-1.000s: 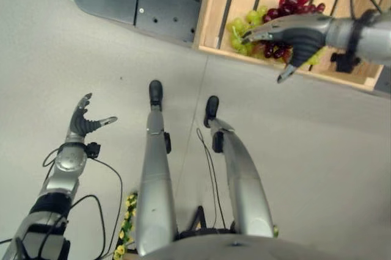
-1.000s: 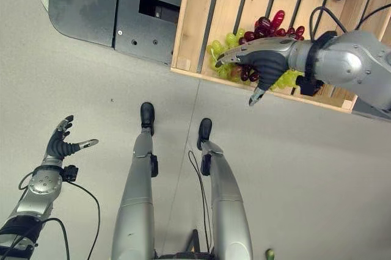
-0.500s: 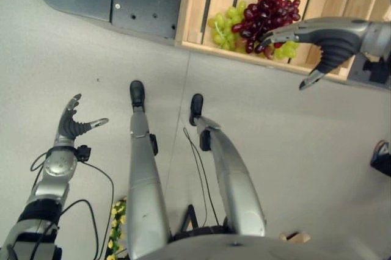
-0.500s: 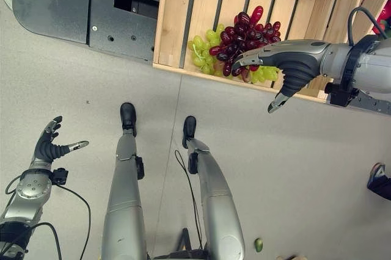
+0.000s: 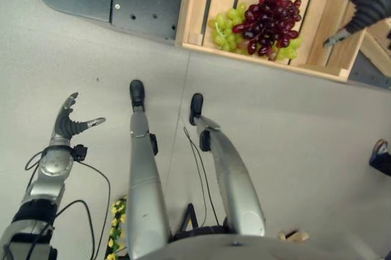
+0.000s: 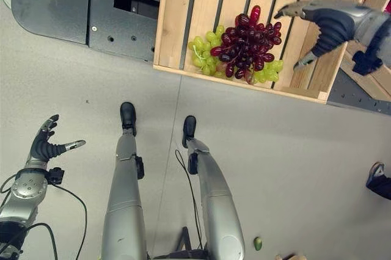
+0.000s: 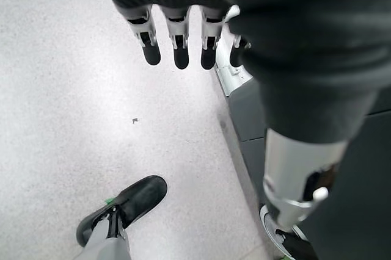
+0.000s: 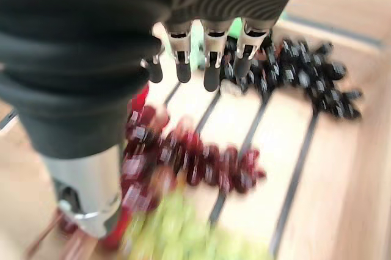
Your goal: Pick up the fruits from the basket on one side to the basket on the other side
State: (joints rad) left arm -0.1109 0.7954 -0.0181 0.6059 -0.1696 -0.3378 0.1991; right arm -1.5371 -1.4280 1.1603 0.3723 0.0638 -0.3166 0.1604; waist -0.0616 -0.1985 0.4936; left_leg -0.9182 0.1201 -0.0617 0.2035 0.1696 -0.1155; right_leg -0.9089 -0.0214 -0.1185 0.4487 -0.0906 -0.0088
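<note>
Left hand (image 5: 68, 122) is held idle over the floor, fingers spread, nothing gripped. Red grapes (image 6: 247, 43) lie on green grapes (image 6: 204, 46) in the wooden crate (image 6: 174, 25). Right hand (image 6: 327, 22) hovers beside them, fingers relaxed, empty; it should be lowered over the red bunch before closing.

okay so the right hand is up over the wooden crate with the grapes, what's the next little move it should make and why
Probably lower the right hand toward the red grapes and start closing on the bunch. The hand is open and holds nothing, hovering above the wooden crate just beside the red bunch, which lies on top of the green grapes. The left hand is open over the floor, away from the crate.
</note>
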